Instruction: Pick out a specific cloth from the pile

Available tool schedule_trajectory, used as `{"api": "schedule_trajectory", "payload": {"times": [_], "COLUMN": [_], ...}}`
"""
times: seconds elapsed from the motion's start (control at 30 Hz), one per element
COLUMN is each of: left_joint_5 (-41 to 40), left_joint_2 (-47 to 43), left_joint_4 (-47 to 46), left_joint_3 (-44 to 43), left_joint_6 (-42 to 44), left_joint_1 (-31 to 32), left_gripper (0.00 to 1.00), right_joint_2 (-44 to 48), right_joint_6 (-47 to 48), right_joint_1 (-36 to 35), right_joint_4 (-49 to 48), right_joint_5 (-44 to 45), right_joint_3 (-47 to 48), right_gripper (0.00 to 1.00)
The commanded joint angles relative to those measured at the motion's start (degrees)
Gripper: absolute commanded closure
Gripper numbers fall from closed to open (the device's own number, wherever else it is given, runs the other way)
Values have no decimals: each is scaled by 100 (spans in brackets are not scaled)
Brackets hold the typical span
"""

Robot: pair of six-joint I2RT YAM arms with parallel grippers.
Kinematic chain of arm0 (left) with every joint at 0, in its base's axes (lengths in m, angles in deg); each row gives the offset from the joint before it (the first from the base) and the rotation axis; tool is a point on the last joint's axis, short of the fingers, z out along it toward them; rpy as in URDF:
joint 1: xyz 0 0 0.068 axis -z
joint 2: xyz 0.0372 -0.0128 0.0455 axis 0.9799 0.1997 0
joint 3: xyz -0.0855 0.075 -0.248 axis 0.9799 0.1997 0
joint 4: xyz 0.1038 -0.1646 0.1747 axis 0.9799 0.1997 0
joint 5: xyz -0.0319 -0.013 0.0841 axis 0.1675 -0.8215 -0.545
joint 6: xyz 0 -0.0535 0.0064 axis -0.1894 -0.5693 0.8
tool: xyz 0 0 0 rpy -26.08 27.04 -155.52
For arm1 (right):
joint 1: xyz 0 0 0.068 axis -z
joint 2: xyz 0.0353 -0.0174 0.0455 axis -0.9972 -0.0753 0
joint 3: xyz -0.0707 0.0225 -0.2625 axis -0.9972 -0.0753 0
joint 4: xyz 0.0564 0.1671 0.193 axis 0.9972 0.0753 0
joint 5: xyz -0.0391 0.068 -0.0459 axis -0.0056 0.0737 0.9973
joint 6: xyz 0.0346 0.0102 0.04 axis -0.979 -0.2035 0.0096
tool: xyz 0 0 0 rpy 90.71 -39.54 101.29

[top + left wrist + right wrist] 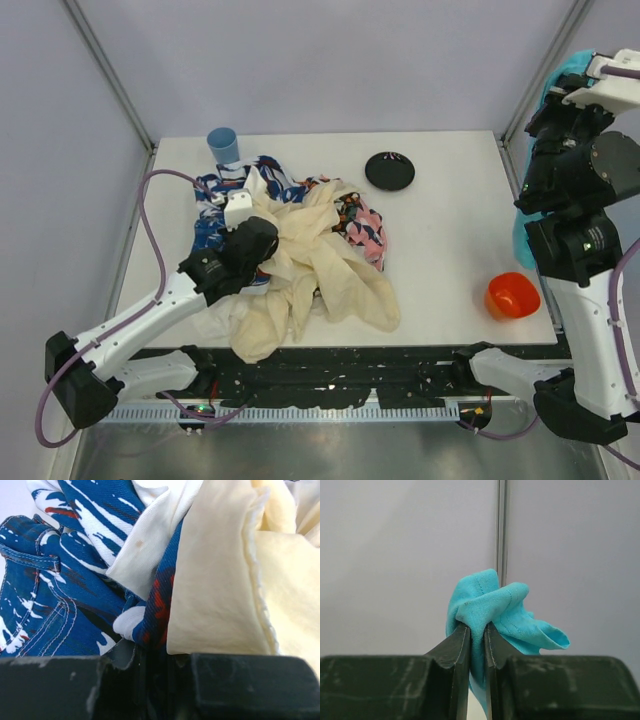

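The cloth (492,605), plain teal, is pinched between the closed jaws of the right tool (476,632) and bunches above them. In the top view it hangs at the upper right of the frame, beyond the right edge of the bench (450,230). The left tool (150,652) is closed on a fold of the blue-white-red patterned cloth (75,590) in the pile (300,250), left of centre, beside cream fabric (225,580).

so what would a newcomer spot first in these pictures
The teal cloth pinched in the right end effector, held high at the far right of the overhead view. Next, the pile of cream and patterned fabrics left of centre, with the left end effector nipping a blue-white-red patterned cloth. A bright orange bowl sits on the table near its right edge.
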Motion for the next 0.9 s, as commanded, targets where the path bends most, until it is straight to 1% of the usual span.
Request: {"api": "schedule_trajectory", "payload": {"times": [0.0, 0.07, 0.1, 0.13, 0.17, 0.2, 0.3, 0.33, 0.43, 0.53, 0.67, 0.77, 0.8, 0.87], "left_joint_5": [25, 237, 290, 308, 317, 326, 439, 501, 668, 747, 879, 906, 941, 1072], "left_joint_2": [135, 283, 354, 433, 538, 591, 759, 802, 856, 768, 487, 198, 101, -93], "left_joint_4": [20, 107, 186, 256, 327, 380, 529, 547, 696, 775, 837, 828, 776, 583], "left_joint_3": [-262, -394, -464, -561, -640, -693, -921, -983, -1150, -1221, -1195, -1116, -1081, -932], "left_joint_6": [246, 388, 397, 415, 424, 441, 538, 599, 670, 687, 757, 749, 731, 705], "left_joint_1": [-59, -59, -50, -50, -50, -50, -50, -50, -50, -50, -50, -50, -50, -50], "left_gripper": [95, 84, 77, 66, 57, 52, 27, 20, 5, 0, 0, 0, 1, 0], "right_joint_2": [-348, -462, -471, -471, -454, -436, -462, -532, -682, -814, -893, -989, -1016, -1139], "right_joint_6": [315, 306, 280, 140, 26, -132, -554, -738, -1047, -1407, -1768, -2031, -2041, -2216], "right_joint_1": [200, 340, 394, 551, 726, 841, 1394, 1492, 1817, 1950, 2003, 1994, 1994, 2011], "right_joint_4": [-412, -439, -430, -430, -430, -430, -378, -308, -140, -87, -183, -210, -202, -175], "right_joint_5": [-161, -170, -170, -240, -319, -528, -916, -978, -1171, -1479, -1655, -1708, -1786, -2259], "right_joint_3": [260, 260, 199, 155, 15, -64, -302, -311, -416, -601, -1031, -1137, -1198, -1365], "right_gripper": [95, 95, 95, 95, 95, 95, 95, 95, 95, 95, 95, 95, 95, 95]}}
